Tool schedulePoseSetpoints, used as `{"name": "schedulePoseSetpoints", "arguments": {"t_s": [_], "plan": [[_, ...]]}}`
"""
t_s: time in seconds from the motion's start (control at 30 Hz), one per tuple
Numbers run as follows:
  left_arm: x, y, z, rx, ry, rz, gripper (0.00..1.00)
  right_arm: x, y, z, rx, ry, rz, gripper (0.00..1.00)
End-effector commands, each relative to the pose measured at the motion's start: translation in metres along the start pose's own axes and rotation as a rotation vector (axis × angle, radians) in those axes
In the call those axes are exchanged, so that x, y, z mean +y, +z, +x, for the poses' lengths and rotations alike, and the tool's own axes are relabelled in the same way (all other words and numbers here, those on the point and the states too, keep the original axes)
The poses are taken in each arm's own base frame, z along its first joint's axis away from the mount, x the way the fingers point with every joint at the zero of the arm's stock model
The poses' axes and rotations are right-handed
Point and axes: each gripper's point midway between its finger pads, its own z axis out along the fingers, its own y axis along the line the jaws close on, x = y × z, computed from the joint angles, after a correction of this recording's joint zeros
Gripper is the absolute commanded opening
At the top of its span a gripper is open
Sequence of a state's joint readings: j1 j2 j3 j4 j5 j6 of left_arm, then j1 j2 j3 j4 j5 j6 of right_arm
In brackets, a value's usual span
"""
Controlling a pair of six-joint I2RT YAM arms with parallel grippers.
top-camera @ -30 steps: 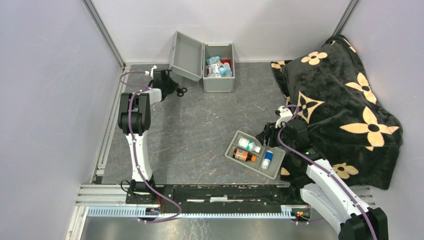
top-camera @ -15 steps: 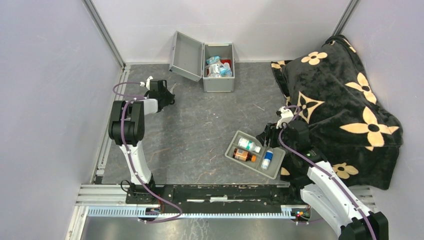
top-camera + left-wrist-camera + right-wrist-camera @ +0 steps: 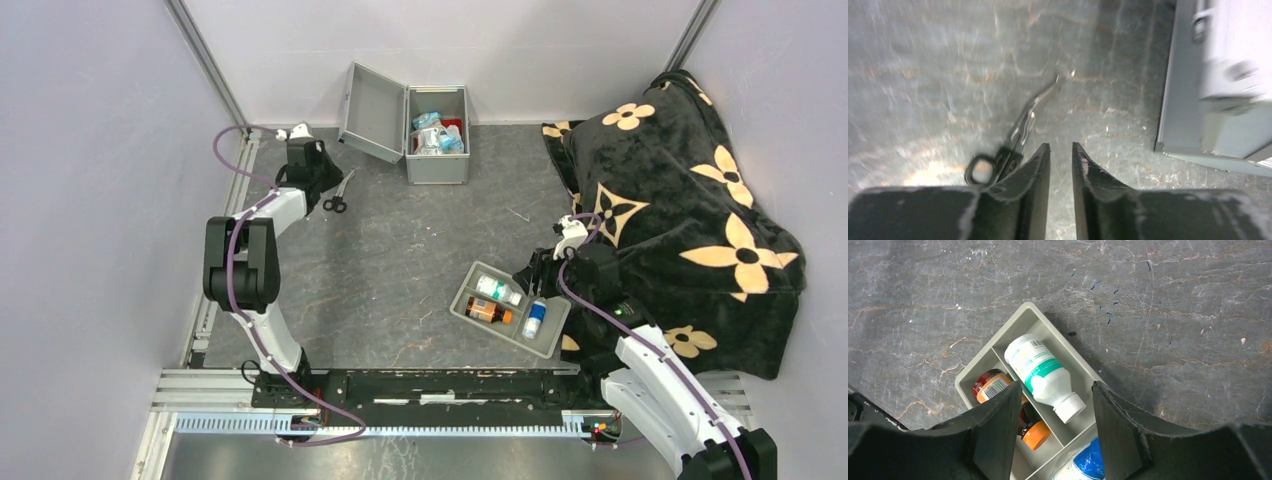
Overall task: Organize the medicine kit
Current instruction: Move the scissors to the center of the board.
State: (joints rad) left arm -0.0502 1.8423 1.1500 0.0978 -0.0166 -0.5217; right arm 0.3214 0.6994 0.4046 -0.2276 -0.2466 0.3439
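The medicine kit (image 3: 437,160) stands open at the back of the table, its lid (image 3: 372,112) swung out to the left and packets inside. Black-handled scissors (image 3: 337,195) lie flat on the table left of it. My left gripper (image 3: 318,180) hovers just beside them, narrowly open with nothing between its fingers; in the left wrist view the scissors (image 3: 1015,140) lie left of the left gripper (image 3: 1060,146), and the kit's lid (image 3: 1208,100) is at right. My right gripper (image 3: 1057,385) stands open above a white bottle (image 3: 1040,372) in the grey tray (image 3: 1020,317).
The divided tray (image 3: 468,292) also holds an amber bottle with an orange cap (image 3: 487,312) and a blue-labelled white bottle (image 3: 533,320). A black flowered blanket (image 3: 680,200) covers the right side. A metal rail (image 3: 222,260) runs along the table's left edge.
The left arm moved slightly left carrying the scissors. Its gripper has parted, and the scissors now lie on the table. The right arm has barely moved.
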Motion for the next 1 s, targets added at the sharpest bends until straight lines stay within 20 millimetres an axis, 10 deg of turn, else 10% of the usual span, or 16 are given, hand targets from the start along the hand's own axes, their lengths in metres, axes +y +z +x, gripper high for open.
{"name": "schedulePoseSetpoints", "arguments": {"t_s": [0.0, 0.23, 0.97], "plan": [[-0.015, -0.006, -0.043, -0.079, 0.202, 0.039, 0.32, 0.002, 0.002, -0.002, -0.015, 0.001, -0.014, 0.61], [-0.009, 0.024, -0.016, 0.006, 0.277, 0.069, 0.50, 0.000, 0.001, 0.001, 0.003, -0.015, -0.006, 0.62], [0.045, 0.060, 0.025, 0.159, 0.404, -0.119, 0.53, 0.003, -0.006, 0.015, 0.029, -0.012, -0.027, 0.63]]}}
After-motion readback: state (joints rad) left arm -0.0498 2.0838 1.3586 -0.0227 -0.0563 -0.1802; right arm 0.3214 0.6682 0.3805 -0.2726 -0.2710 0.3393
